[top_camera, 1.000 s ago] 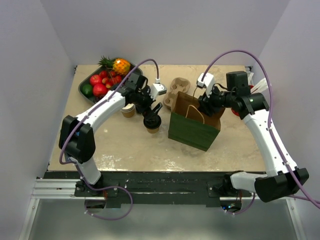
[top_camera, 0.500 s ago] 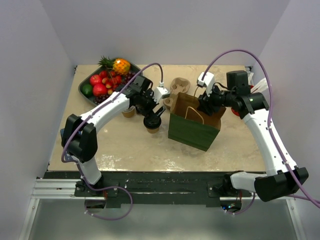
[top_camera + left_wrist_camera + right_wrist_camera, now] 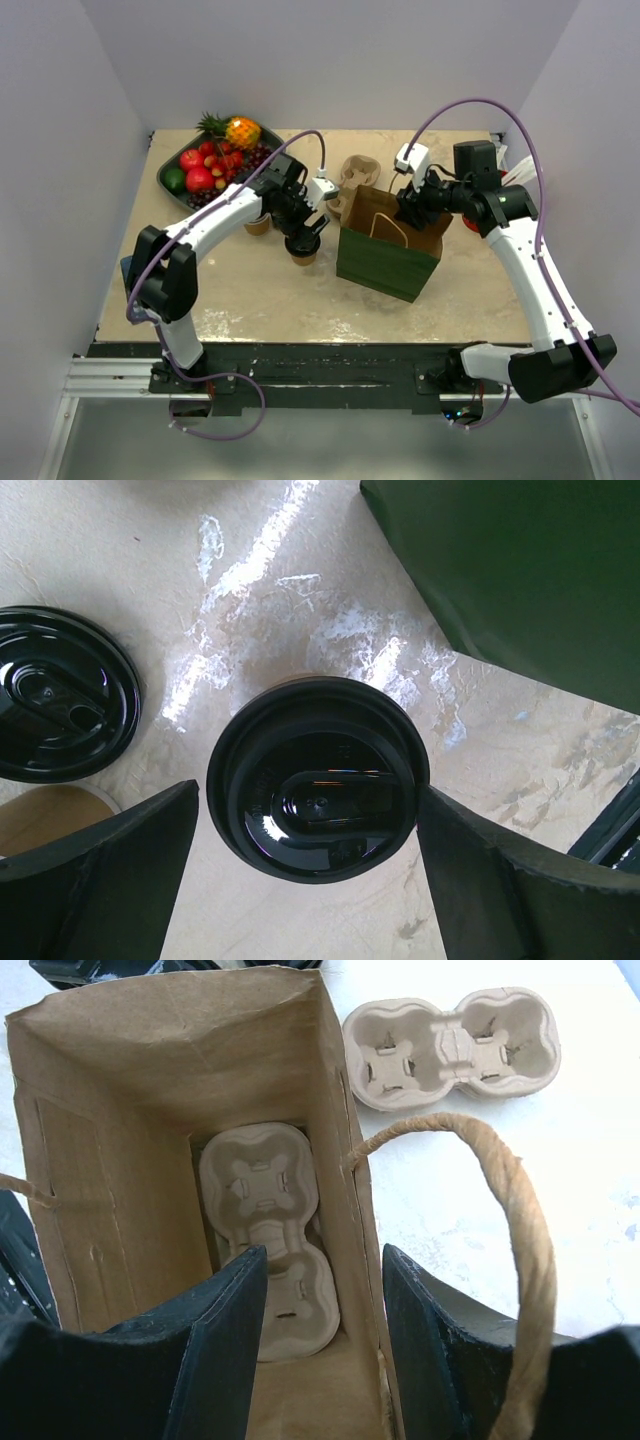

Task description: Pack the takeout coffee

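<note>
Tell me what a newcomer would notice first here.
The dark green bag stands open mid-table, with the right gripper straddling one wall and a pulp carrier lying at its bottom. Just left of it, the left gripper straddles a black-lidded cup. A tray of bright fruit sits in the far left corner.

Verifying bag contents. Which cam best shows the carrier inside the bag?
Right wrist: it looks straight down into the open bag, with the carrier lying flat on the bottom. Top external shows the bag but not the carrier inside. Left wrist shows only the bag's green outer wall.
</note>
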